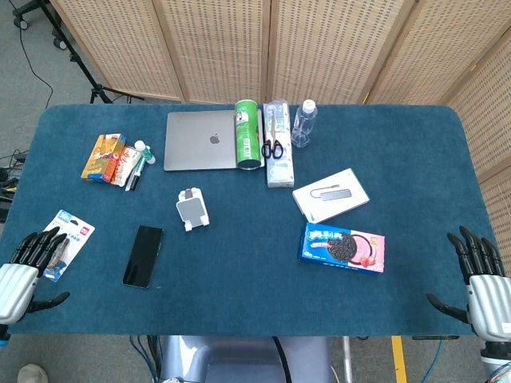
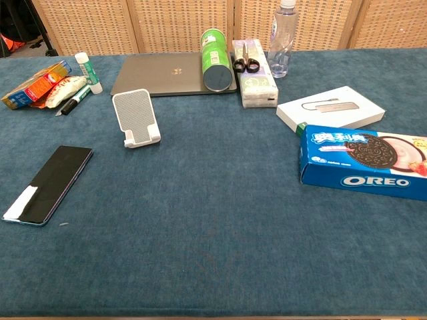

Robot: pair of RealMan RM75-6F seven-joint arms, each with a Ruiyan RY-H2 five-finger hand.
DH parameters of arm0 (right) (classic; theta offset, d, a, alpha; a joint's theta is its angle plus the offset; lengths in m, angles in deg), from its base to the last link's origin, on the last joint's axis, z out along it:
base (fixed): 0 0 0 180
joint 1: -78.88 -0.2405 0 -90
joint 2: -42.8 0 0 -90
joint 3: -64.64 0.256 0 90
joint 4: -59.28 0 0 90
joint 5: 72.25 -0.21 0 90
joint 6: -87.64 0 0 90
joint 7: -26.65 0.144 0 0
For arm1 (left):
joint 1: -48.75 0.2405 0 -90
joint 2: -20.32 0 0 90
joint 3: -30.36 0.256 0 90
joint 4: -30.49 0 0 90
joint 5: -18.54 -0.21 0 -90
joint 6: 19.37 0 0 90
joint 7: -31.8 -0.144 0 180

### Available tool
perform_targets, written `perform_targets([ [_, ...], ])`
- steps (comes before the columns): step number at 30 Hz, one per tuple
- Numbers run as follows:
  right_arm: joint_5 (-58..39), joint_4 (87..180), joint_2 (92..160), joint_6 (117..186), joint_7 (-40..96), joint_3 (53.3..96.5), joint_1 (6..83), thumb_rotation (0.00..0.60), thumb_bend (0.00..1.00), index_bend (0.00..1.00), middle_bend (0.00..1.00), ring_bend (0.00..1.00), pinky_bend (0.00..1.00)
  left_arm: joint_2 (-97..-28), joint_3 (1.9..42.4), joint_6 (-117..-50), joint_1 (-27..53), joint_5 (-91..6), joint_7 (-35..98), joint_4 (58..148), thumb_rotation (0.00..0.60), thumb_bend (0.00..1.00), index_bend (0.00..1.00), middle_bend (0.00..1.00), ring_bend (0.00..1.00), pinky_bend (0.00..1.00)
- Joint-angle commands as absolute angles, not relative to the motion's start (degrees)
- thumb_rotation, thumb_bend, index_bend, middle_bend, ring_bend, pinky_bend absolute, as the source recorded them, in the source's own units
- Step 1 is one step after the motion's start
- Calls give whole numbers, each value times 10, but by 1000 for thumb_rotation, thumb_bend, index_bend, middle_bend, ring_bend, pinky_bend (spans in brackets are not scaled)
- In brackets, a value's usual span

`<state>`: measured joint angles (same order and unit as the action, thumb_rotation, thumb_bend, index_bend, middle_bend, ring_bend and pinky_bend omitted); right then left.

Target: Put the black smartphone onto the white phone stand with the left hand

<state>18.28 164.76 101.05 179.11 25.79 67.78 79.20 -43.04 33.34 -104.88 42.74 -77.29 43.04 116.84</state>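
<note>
On the blue bench (image 1: 239,303), the black smartphone (image 1: 143,256) lies flat beyond the empty, spread left hand (image 1: 24,267); pinching it may slide it across the bench.

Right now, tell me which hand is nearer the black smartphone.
Left. The left hand sits beside the black smartphone; the right hand is across the table.
</note>
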Motion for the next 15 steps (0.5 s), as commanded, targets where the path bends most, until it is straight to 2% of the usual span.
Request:
perform_targets([
  [1, 182, 1648, 1010, 1791, 259, 679, 792, 600, 0, 0, 0, 0, 0, -431, 334, -1047, 426, -771, 431, 1168, 600, 11, 0, 0, 0, 0],
  [11, 183, 1649, 1008, 1795, 261, 680, 793, 600, 0, 0, 0, 0, 0, -436, 335, -1025, 410, -783, 393, 1149, 600, 13, 0, 0, 0, 0],
  [15, 179, 1649, 1010, 1793, 258, 681, 792, 600, 0, 0, 0, 0, 0, -456, 333, -994, 358, -845, 322, 1075, 600, 19, 0, 0, 0, 0],
])
